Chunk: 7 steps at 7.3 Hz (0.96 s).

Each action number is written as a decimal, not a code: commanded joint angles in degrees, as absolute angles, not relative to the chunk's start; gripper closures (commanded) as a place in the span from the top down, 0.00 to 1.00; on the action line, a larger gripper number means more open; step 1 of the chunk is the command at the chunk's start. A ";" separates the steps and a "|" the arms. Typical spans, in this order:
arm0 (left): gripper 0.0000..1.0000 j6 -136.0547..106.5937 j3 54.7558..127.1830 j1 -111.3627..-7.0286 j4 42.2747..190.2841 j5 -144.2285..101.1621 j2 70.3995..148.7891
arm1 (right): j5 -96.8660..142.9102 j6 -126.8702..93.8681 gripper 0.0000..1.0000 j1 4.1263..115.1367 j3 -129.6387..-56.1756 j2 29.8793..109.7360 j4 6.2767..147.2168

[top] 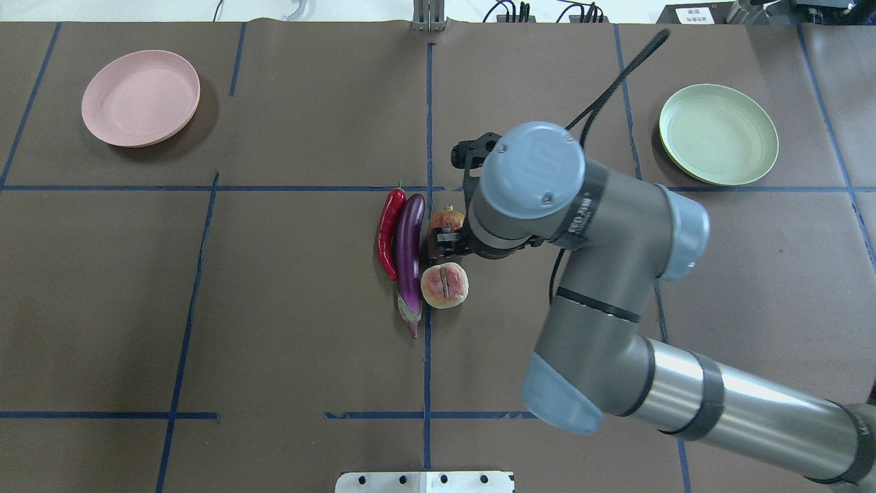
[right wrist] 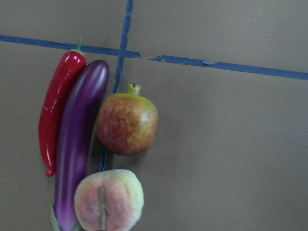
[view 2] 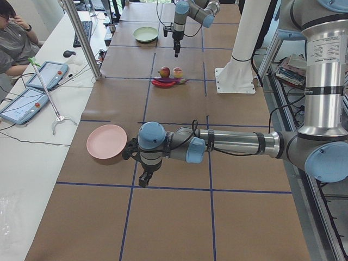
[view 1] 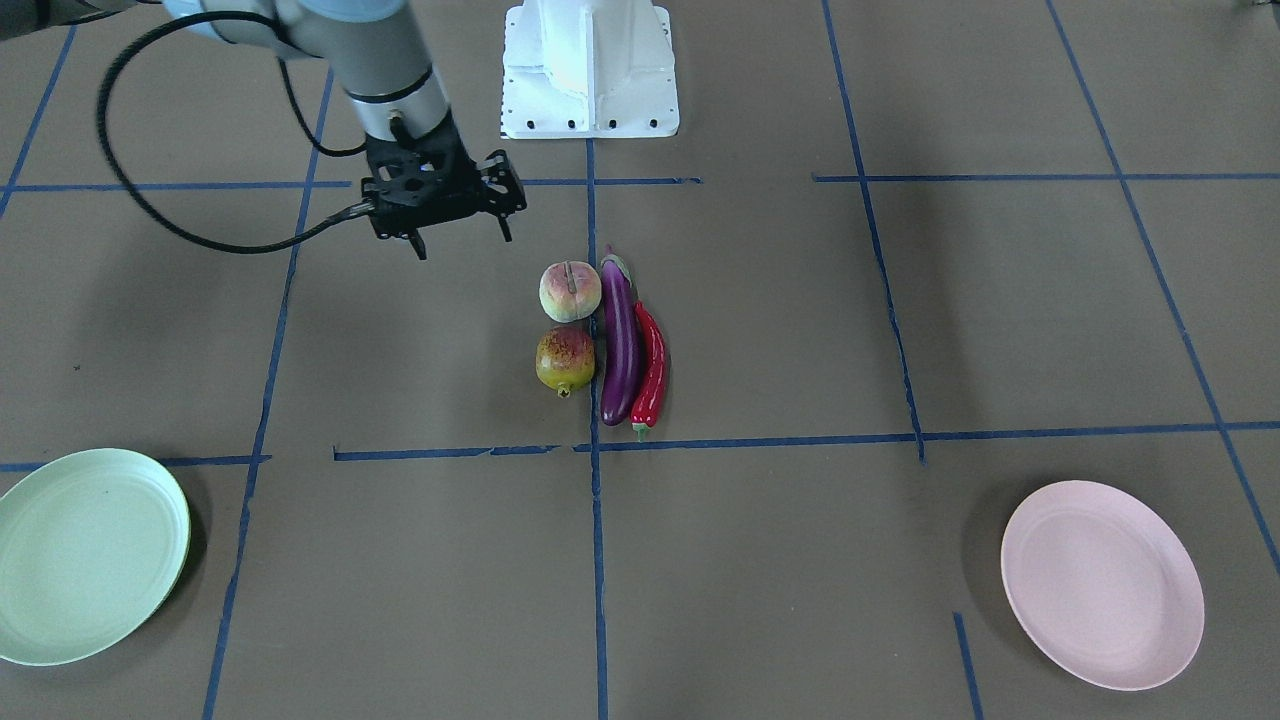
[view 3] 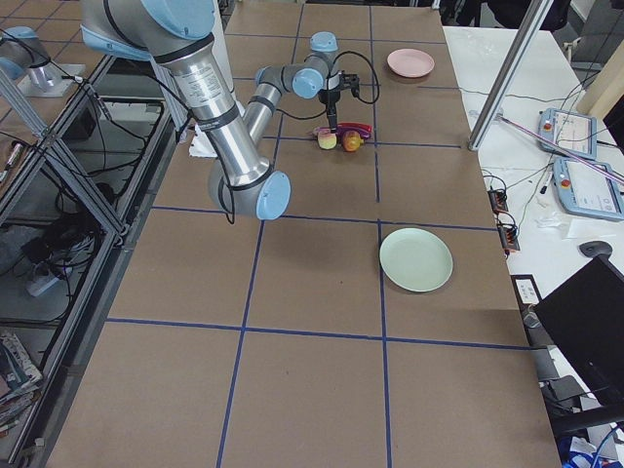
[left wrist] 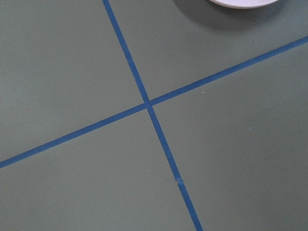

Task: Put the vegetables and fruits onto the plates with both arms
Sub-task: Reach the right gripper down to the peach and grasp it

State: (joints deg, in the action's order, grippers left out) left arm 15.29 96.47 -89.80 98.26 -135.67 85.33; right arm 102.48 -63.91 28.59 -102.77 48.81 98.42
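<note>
A peach (view 1: 570, 291), a pomegranate-like fruit (view 1: 565, 360), a purple eggplant (view 1: 619, 340) and a red chili (view 1: 652, 370) lie close together at the table's middle. My right gripper (view 1: 462, 242) is open and empty, hanging above the table beside the peach, on the green plate's side. The right wrist view looks down on the pomegranate-like fruit (right wrist: 127, 123), peach (right wrist: 109, 199), eggplant (right wrist: 79, 139) and chili (right wrist: 57, 110). The green plate (view 1: 90, 555) and pink plate (view 1: 1100, 585) hold nothing. My left gripper (view 2: 142, 179) hangs beside the pink plate (view 2: 106, 141); it is open.
The white base block (view 1: 590, 70) stands at the robot's side of the table. Blue tape lines cross the brown surface. The right arm's black cable (view 1: 150, 210) loops beside the wrist. An operator (view 2: 13, 38) and tablets sit at a side bench.
</note>
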 commanded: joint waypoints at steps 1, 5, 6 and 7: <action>1.00 15.29 96.50 -89.74 98.26 -135.70 85.34 | 98.62 -65.48 1.00 26.20 -91.53 41.59 98.53; 1.00 15.03 96.59 -89.12 98.35 -135.70 85.34 | 96.77 -64.34 1.00 24.09 -85.17 39.63 98.53; 1.00 14.94 96.50 -89.12 98.35 -135.70 85.34 | 96.42 -63.29 1.00 23.65 -84.56 39.81 98.53; 1.00 14.94 96.59 -89.12 98.35 -135.70 85.34 | 96.50 -62.41 1.00 23.21 -84.46 40.34 98.61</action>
State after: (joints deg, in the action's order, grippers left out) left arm 14.98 96.56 -89.16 98.35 -135.70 85.34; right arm 96.67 -63.48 23.79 -84.87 39.83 98.54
